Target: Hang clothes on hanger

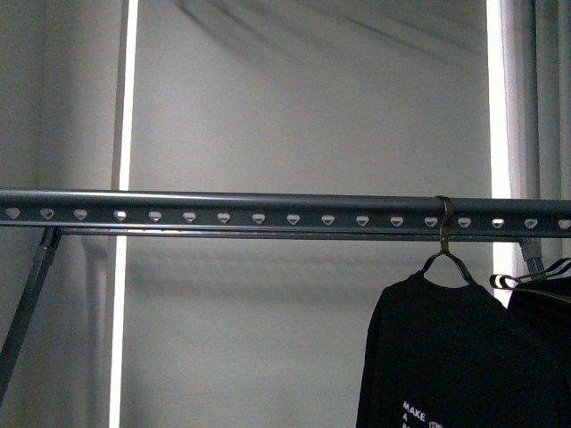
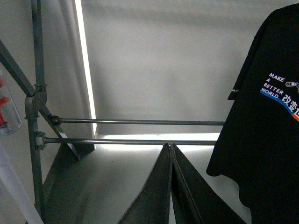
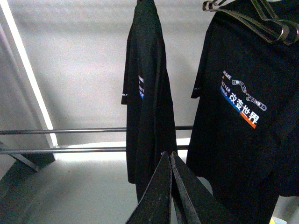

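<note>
Front view: black T-shirt (image 1: pixel 446 357) hangs on a hanger (image 1: pixel 445 254) hooked over the rail (image 1: pixel 268 214), beside a second black garment (image 1: pixel 546 312). Both grippers, left (image 2: pixel 170 186) and right (image 3: pixel 171 191), show jaws pressed together, empty.

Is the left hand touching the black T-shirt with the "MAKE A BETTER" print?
Apart. In the left wrist view, the shut left hand points at the lower rack bars, and pale wall shows between it and the black T-shirt hanging to one side.

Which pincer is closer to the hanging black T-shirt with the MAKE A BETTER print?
Probably the right. The right pincer, shut, sits just in front of the T-shirt. From the left pincer, also shut, the shirt hangs well off to one side.
</note>
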`<action>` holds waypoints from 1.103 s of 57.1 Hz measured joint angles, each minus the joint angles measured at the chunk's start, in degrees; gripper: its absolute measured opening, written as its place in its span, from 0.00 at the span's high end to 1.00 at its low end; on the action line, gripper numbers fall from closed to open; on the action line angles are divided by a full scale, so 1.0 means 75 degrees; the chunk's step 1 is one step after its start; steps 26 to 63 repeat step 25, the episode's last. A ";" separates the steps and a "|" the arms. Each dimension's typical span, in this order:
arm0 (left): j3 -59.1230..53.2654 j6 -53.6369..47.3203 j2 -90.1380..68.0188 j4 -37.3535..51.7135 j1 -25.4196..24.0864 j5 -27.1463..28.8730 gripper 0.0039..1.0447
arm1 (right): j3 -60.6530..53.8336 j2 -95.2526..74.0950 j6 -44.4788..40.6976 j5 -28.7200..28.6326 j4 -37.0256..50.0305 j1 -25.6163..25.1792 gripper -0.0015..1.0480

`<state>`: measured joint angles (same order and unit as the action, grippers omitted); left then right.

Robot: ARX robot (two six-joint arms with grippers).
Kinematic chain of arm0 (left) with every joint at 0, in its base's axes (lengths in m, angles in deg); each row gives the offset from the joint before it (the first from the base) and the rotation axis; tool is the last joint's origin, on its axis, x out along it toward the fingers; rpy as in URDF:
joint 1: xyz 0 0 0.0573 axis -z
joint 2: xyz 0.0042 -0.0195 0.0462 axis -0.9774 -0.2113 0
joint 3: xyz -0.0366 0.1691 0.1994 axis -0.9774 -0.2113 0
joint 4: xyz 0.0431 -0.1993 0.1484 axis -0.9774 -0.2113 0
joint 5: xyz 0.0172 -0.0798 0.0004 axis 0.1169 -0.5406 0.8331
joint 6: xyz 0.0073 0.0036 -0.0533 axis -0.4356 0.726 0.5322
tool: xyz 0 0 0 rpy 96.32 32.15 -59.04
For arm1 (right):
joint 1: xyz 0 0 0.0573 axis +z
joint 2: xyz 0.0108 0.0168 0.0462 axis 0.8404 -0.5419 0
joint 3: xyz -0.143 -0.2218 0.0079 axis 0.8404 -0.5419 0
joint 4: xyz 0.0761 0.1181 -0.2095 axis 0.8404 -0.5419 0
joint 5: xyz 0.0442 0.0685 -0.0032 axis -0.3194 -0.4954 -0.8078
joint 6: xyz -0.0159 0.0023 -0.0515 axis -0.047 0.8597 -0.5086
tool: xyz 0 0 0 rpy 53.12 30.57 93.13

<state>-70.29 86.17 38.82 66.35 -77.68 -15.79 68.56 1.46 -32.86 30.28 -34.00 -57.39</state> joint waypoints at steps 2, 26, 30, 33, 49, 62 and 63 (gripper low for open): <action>0.0000 0.0000 0.0111 -0.0108 0.0000 0.0000 0.97 | 0.0000 0.0000 0.0000 -0.0003 0.0000 0.0000 0.98; 0.0000 0.0000 0.1326 -0.1378 0.0000 0.0000 0.97 | 0.0000 0.0000 -0.0009 -0.0003 0.0000 0.0000 0.82; 0.0000 0.0000 0.1326 -0.1378 0.0000 0.0000 0.97 | 0.0000 0.0000 -0.0009 -0.0003 0.0000 0.0000 0.82; 0.0000 0.0000 0.1326 -0.1378 0.0000 0.0000 0.97 | 0.0000 0.0000 -0.0009 -0.0003 0.0000 0.0000 0.82; 0.0000 0.0000 0.1326 -0.1378 0.0000 0.0000 0.97 | 0.0000 0.0000 -0.0009 -0.0003 0.0000 0.0000 0.82; 0.0000 0.0000 0.1326 -0.1378 0.0000 0.0000 0.97 | 0.0000 0.0000 -0.0009 -0.0003 0.0000 0.0000 0.82; 0.0000 0.0000 0.1326 -0.1378 0.0000 0.0000 0.97 | 0.0000 0.0000 -0.0009 -0.0003 0.0000 0.0000 0.82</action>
